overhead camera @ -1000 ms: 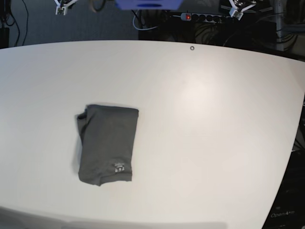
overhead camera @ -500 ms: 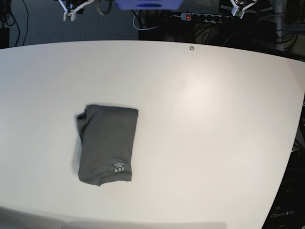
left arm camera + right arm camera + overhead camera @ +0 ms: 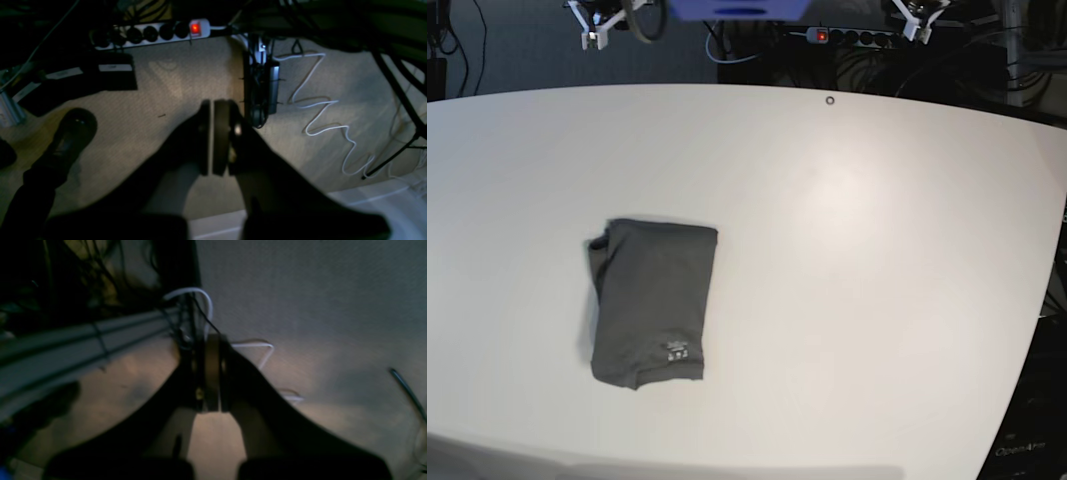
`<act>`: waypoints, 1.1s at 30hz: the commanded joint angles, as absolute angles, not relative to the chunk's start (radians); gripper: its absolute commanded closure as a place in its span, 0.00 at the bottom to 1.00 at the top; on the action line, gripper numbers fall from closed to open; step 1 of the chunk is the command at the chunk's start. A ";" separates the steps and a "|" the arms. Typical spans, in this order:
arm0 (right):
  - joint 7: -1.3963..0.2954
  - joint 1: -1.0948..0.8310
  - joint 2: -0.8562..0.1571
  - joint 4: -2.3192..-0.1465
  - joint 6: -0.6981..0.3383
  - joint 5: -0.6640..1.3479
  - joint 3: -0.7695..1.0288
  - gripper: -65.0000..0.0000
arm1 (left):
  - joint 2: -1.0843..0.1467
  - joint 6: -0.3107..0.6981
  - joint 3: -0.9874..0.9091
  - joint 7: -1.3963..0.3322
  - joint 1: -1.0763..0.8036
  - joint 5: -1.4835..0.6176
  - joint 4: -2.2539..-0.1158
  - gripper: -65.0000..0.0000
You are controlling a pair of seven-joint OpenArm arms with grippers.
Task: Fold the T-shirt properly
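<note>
the plain dark grey short-sleeved t-shirt of thin soft fabric lies on the left half of the broad white surface, already folded into a compact upright rectangle, with a small white printed label mark near its lower edge. it looks light and limp, the sort of cloth that will sag and slide open if lifted by one layer only. judged from here, any further fold or tidy-up would best take hold at a corner or along an edge, pinching through all layers together; the smooth surface will probably let the bundle slip rather than stay put under a push.

both hands are well apart from the shirt, up beyond the far edge of the surface. the left hand is clenched, its pads pressed together on nothing, pointing at carpet, a white power strip with a red switch and a loose white cable. the right hand is likewise clenched and empty, over carpet and cables.

the layers inside the fold are hidden, so how neatly the sleeves are tucked cannot be told. a small bulge at the upper left corner may be a sleeve or collar. the wrist views are dim and blurred, and neither shows the shirt.
</note>
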State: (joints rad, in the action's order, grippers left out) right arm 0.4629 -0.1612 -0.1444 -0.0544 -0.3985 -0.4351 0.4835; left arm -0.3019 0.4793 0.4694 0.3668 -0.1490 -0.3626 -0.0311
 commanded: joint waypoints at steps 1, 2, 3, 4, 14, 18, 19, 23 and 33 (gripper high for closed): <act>0.467 -0.166 -0.157 -0.059 -0.390 -0.429 0.479 1.00 | -0.309 0.487 0.470 0.375 -0.154 -0.363 -0.028 0.97; 0.461 -0.166 -0.157 -0.059 -0.378 -0.429 0.479 1.00 | -0.306 0.487 0.470 0.375 -0.154 -0.363 -0.028 0.97; 0.460 -0.166 -0.157 -0.059 -0.363 -0.429 0.473 1.00 | -0.306 0.487 0.470 0.375 -0.153 -0.363 -0.030 0.97; 0.460 -0.166 -0.157 -0.059 -0.343 -0.429 0.463 1.00 | -0.305 0.487 0.470 0.375 -0.153 -0.363 -0.030 0.97; 0.381 -0.140 -0.157 -0.058 -0.262 -0.429 0.418 1.00 | -0.255 0.487 0.472 0.375 -0.125 -0.361 -0.031 0.97; 0.358 -0.133 -0.156 -0.053 -0.262 -0.430 0.417 1.00 | -0.239 0.487 0.472 0.377 -0.119 -0.361 -0.031 0.97; 0.352 -0.133 -0.156 -0.053 -0.262 -0.430 0.414 1.00 | -0.236 0.487 0.472 0.377 -0.119 -0.361 -0.031 0.97; 0.335 -0.133 -0.154 -0.053 -0.251 -0.429 0.371 1.00 | -0.232 0.487 0.470 0.377 -0.116 -0.363 -0.033 0.97; 0.337 -0.122 -0.130 -0.058 -0.125 -0.426 0.374 1.00 | -0.222 0.489 0.473 0.378 -0.074 -0.358 -0.033 0.97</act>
State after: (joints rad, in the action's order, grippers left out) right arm 0.3260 -0.1242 -0.1207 -0.0544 -0.1238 -0.4343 0.3733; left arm -0.2138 0.4824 0.4732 0.3710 -0.0742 -0.3618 -0.0341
